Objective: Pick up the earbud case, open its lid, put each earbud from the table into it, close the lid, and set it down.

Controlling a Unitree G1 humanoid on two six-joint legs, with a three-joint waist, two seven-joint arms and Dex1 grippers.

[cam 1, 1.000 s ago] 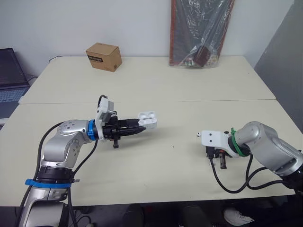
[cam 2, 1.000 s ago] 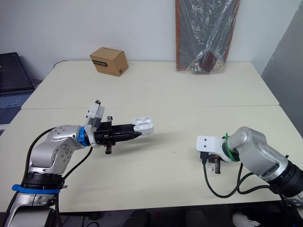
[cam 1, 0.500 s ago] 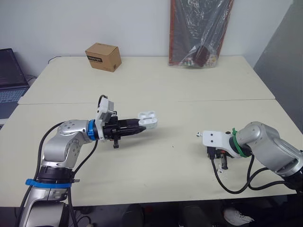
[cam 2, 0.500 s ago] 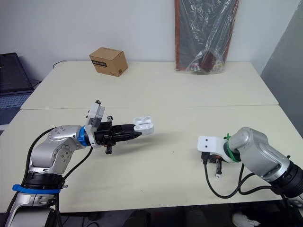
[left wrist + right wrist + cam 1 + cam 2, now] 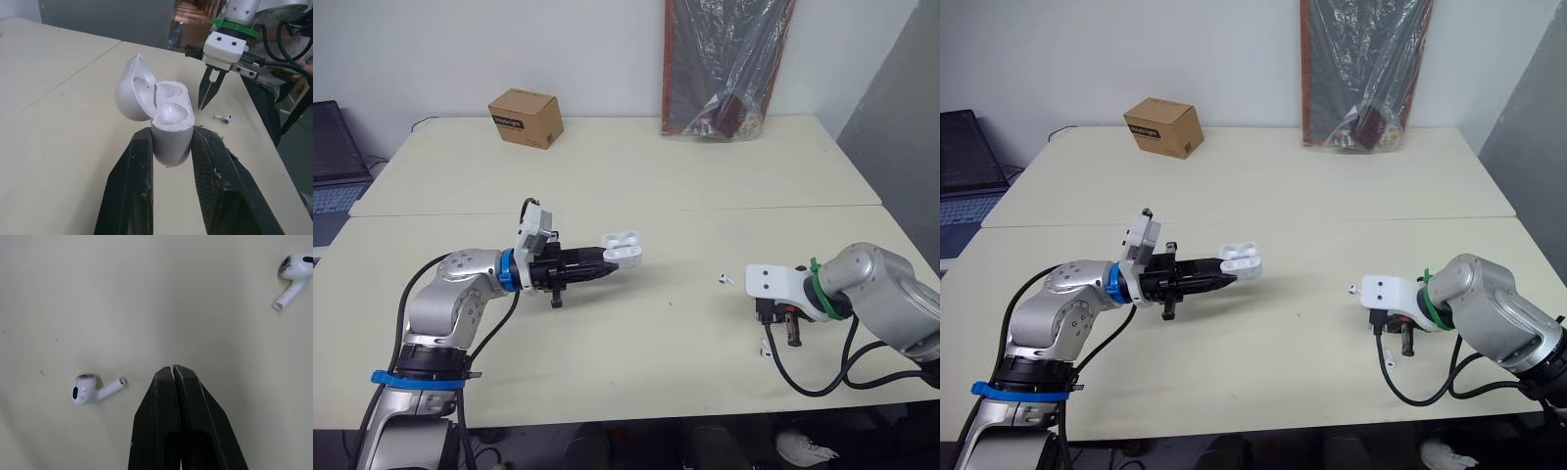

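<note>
My left gripper (image 5: 607, 260) is shut on the base of the white earbud case (image 5: 623, 247), held above the table's middle with its lid open and both wells empty (image 5: 168, 110). My right gripper (image 5: 790, 335) points down at the table on the right, shut with nothing between its fingers (image 5: 172, 382). One white earbud (image 5: 723, 278) lies on the table left of the right wrist's white mount. A second earbud (image 5: 765, 348) lies just beside the right fingertips, also shown as the earbud (image 5: 95, 388) in the right wrist view.
A cardboard box (image 5: 525, 117) sits at the far left of the table. A plastic bag of items (image 5: 724, 69) leans on the wall at the back. A laptop (image 5: 333, 166) stands off the left edge. A black cable (image 5: 813, 377) loops under the right wrist.
My right gripper has shifted a little to the right. The second earbud now lies in plain sight on the table beside its tips. The left gripper with the case has barely moved.
</note>
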